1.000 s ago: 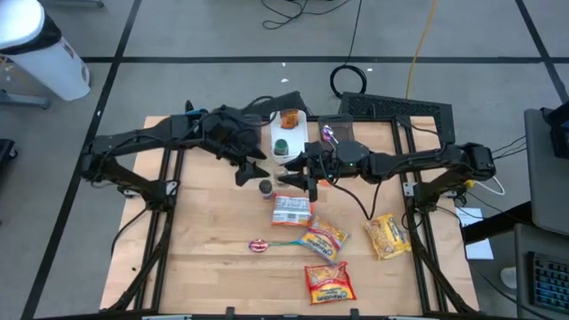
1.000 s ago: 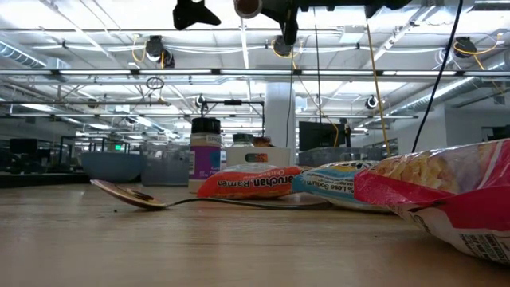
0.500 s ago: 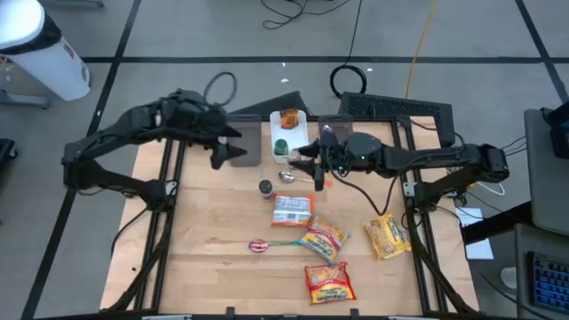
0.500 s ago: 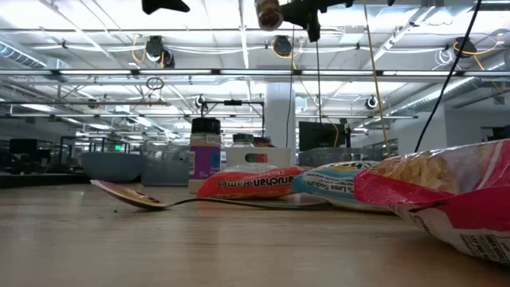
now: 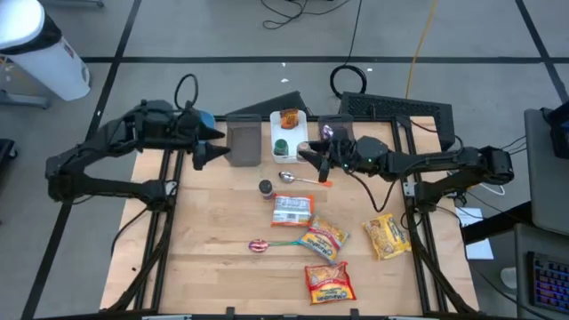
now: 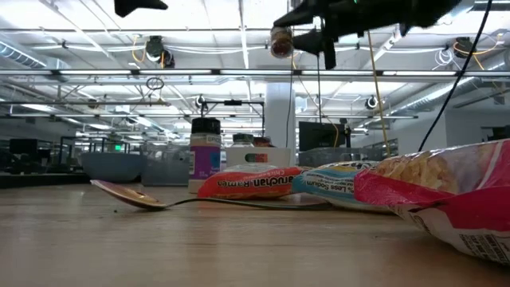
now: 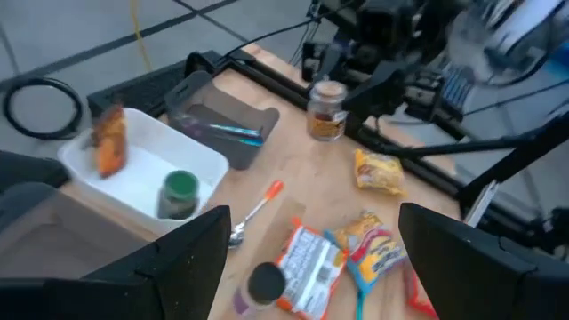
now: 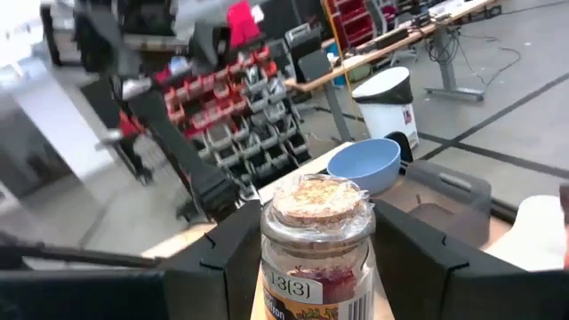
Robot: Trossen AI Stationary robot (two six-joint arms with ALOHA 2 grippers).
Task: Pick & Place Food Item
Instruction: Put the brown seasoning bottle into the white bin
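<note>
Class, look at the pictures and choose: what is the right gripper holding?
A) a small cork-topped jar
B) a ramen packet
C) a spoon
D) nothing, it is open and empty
A: the right wrist view shows the jar clamped between the right gripper fingers, and the low view shows it lifted well above the table, while the spoon and ramen packet lie on the wood.

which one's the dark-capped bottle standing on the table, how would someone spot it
Start at the white tray at the table's far edge in the high view. Just nearer than it lies a spoon with an orange handle. The dark-capped bottle stands upright left of that spoon, just beyond the flat ramen packets; it is the only small upright thing on the bare wood.
</note>
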